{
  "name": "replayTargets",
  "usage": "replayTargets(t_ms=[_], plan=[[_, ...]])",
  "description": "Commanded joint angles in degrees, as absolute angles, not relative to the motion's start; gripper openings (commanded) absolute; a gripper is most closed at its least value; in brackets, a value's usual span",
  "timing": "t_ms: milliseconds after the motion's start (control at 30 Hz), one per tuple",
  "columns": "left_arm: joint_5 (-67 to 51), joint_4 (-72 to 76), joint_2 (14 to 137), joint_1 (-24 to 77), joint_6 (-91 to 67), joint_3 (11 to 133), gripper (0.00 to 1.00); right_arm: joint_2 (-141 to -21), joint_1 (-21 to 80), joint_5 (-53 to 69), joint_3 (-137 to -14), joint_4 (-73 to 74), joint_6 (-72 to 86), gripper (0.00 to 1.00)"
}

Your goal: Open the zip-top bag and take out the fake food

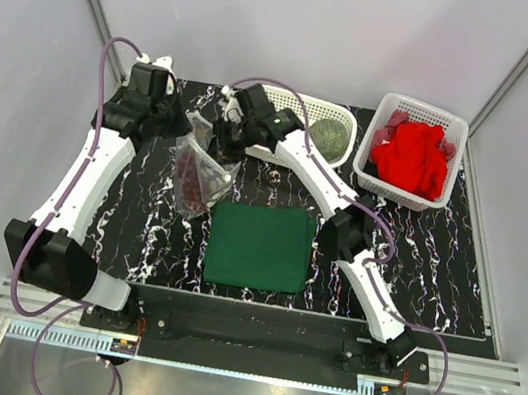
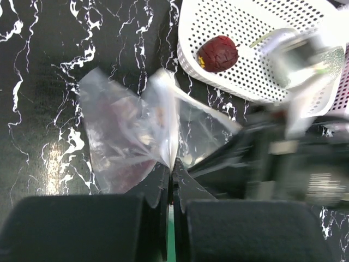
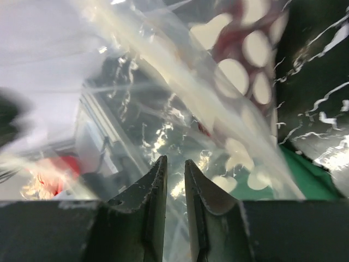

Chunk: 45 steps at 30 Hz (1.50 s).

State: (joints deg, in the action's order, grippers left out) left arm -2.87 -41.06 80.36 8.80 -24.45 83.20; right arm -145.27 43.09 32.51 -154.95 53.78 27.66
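Above the counter (image 1: pixel 137 227), upper left of centre in the overhead frame: the zip-top bag (image 1: pixel 203 169) hangs from my left pincer, its lower end sagging toward the green cloth (image 1: pixel 261 246).
Left pincer (image 2: pixel 172 166): fingers pressed together on a fold of the bag's top edge.
Right pincer (image 3: pixel 175 164): fingers almost together with the film beyond their tips. I read it as holding nothing yet, though the glare leaves some doubt.
Fake food (image 1: pixel 192 186): dark red lumps sit low inside the bag. One dark red berry (image 2: pixel 218 53) and a green ball (image 1: pixel 328 132) lie in the white basket (image 1: pixel 295 101) at upper centre.
Handling, judged: thin, limp and slick film. It weighs next to nothing itself, so the food at the bottom supplies the load. It will crumple rather than resist, and it can slide out of a shallow pinch.
Where to hold, judged: one lip per pincer, just below the zip strip and deep enough to bite. Pull the lips apart rather than upward.
Hard to make out: whether the zip is parted or sealed; the wrist views are motion-blurred and full of reflections.
Hidden: the count of pieces inside, since folds and shine cover them. My right arm is a smear in the left wrist view.
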Motion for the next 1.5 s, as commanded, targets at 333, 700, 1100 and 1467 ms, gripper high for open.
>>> replayTargets(t_ms=[333,700,1100,1467], plan=[[-6.59,-36.83,81.48,8.79,-27.60,84.20,0.00,-153.46,46.05,34.54,-153.46,46.67,31.02,0.35],[-6.67,-37.88,77.78,8.88,-25.40,82.62,0.00,-144.86,41.75,32.35,-143.26,47.63,30.07,0.44],[-11.51,-38.76,78.31,8.96,-24.69,79.02,0.28,-144.31,42.80,36.12,-148.89,47.20,33.83,0.47],[-9.93,-39.02,79.01,11.07,-25.31,76.11,0.38,-142.65,43.94,37.62,-147.75,44.91,39.55,0.45]])
